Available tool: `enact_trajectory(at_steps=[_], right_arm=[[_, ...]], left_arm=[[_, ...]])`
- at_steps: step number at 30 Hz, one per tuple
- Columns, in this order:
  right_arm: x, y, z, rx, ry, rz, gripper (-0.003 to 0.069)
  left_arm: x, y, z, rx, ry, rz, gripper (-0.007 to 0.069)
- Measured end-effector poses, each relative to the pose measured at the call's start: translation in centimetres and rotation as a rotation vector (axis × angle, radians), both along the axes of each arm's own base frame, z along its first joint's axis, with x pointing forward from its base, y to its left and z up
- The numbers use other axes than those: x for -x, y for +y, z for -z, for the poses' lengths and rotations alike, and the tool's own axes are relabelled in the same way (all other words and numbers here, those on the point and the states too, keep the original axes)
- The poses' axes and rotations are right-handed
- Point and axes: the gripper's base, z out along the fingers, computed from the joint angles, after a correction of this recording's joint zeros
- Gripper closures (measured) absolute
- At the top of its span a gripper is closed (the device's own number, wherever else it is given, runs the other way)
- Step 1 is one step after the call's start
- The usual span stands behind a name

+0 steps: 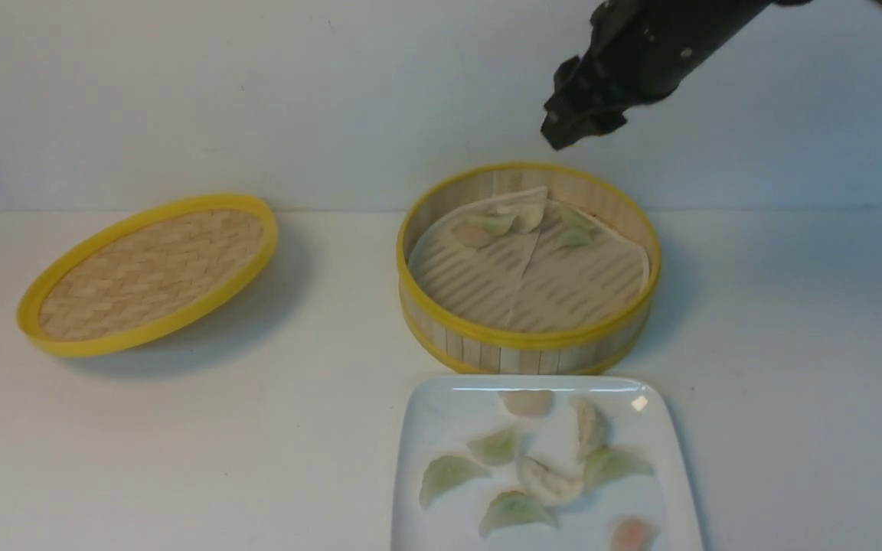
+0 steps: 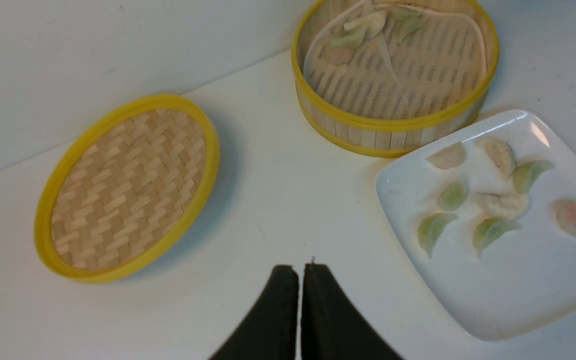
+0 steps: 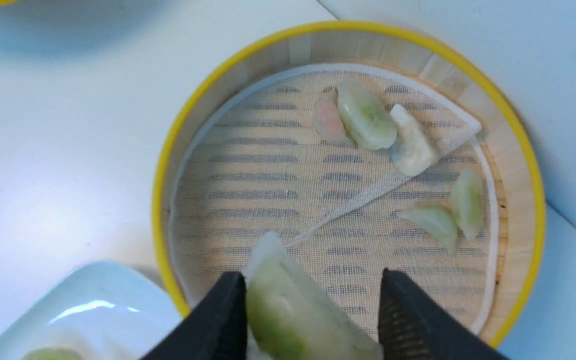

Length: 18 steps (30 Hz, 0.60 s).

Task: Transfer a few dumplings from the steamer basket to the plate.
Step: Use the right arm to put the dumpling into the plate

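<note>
The steamer basket point(image 1: 527, 341) stands mid-table with several dumplings point(image 1: 493, 223) on its white liner near the far wall. In front of it, the white plate point(image 1: 435, 413) carries several more dumplings point(image 1: 447, 474). My right gripper point(image 1: 563, 132) hangs high over the basket. In the right wrist view, that gripper point(image 3: 312, 274) is shut on a pale green dumpling point(image 3: 288, 310) lifted above the liner point(image 3: 248, 200). The left gripper point(image 2: 300, 267) is shut and empty, hovering over bare table left of the plate point(image 2: 508, 300); it is outside the front view.
The shallow woven lid point(image 1: 150, 272) with a yellow rim lies tilted at the table's left. A white wall runs close behind the basket. The plate reaches the front view's bottom edge.
</note>
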Motion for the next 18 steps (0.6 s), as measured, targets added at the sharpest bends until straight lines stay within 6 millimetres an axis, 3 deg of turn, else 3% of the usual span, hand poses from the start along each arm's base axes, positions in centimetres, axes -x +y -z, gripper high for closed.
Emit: enact_trajectory(at_steps=[2,4,8,11,14,18], right_arm=[[2.0,-0.8,-2.4,-0.028,-0.034,0.016,0.0347],[3.5,-1.4,-3.4,-0.043,-0.037,0.027,0.0347],[7.5,-2.7,-3.0,-0.068,0.038,0.040,0.0347],[10.8,-3.3,0.1,-0.079,0.177,0.023,0.0347],[13.4,-3.8,4.9,-0.084,0.318,0.002,0.0347],[15.2,-4.0,10.5,-0.112,0.400,-0.006,0.0347]], left_arm=[[0.0,0.0,0.0,0.001,0.000,0.001,0.0631],[0.0,0.0,0.0,0.001,0.000,0.001,0.0631],[0.0,0.0,0.0,0.004,0.002,0.003,0.0631],[0.0,0.0,0.0,0.004,0.002,0.003,0.0631],[0.0,0.0,0.0,0.004,0.002,0.003,0.0631],[0.0,0.0,0.0,0.004,0.002,0.003,0.0631]])
